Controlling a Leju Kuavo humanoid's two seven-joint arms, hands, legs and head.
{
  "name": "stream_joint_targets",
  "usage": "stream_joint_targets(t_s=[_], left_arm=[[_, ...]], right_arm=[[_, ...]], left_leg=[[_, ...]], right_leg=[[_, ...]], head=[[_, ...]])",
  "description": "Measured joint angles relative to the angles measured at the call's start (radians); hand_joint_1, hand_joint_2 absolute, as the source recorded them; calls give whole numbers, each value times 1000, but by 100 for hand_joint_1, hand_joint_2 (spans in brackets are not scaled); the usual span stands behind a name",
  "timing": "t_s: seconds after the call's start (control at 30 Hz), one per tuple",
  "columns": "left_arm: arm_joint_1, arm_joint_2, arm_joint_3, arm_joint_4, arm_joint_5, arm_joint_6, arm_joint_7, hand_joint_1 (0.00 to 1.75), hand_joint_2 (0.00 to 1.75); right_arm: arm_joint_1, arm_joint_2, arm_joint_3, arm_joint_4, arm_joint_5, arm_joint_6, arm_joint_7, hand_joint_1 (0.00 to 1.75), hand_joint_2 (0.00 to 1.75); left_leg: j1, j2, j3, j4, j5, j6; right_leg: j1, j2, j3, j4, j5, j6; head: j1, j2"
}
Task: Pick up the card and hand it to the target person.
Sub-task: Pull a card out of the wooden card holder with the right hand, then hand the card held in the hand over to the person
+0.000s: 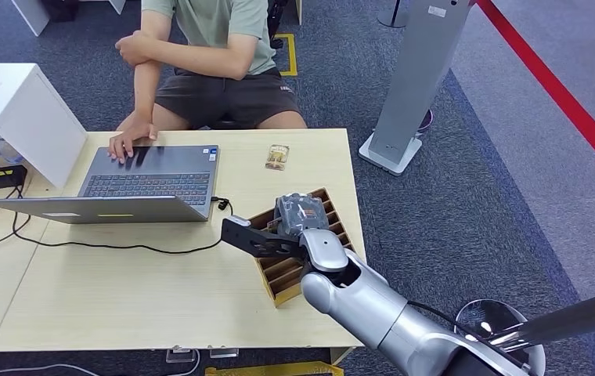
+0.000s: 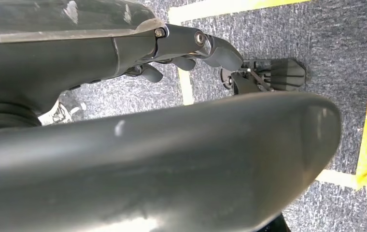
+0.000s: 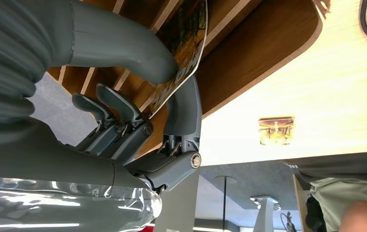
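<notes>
From the head view I'm seeing my right hand (image 1: 298, 215) hovering over the wooden slotted tray (image 1: 279, 270) at the lower centre, while a second card (image 1: 277, 157) is lying on the table (image 1: 122, 298) near the person (image 1: 216, 47). In the right wrist view, thumb and a finger are pinching the card (image 3: 184, 48) at upper centre, above the tray. In the left wrist view, my left hand (image 2: 186, 53) is hanging over carpet, fingers curled, holding nothing.
</notes>
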Motion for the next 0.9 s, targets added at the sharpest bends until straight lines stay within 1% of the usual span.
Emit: stream_joint_targets(t_s=[0.13, 0.37, 0.63, 0.77, 0.9], left_arm=[[-12, -8, -2, 0, -8, -26, -7, 0, 0], [-21, -19, -2, -4, -2, -7, -3, 0, 0], [-22, -21, -1, -5, -4, -6, -13, 0, 0], [-22, -21, -1, -5, -5, -5, -13, 0, 0], [-25, -25, -1, -7, -17, 3, -3, 0, 0]], right_arm=[[0, 7, 0, 11, 4, -12, 4, 175, 175], [-8, 20, 3, 14, 23, -4, 14, 175, 175], [-104, 32, 4, -5, 27, 27, 23, 175, 175], [-110, 33, 4, -6, 25, 29, 23, 175, 175], [-263, 57, 6, -11, -35, 32, 19, 175, 175]], left_leg=[[0, 0, 1, 0, 0, 0], [0, 0, 0, 0, 0, 0], [0, 0, 0, 0, 0, 0], [0, 0, 0, 0, 0, 0], [0, 0, -1, 0, 0, 0]], right_leg=[[0, 0, 1, 0, 0, 0], [0, 1, 1, 0, 0, 0], [0, 1, 0, 0, 0, 0], [0, 1, 0, 0, 0, 0], [0, 1, 0, 0, 0, 0]], head=[[0, 0], [1, 0], [-3, 0], [-3, 0], [0, 0]])
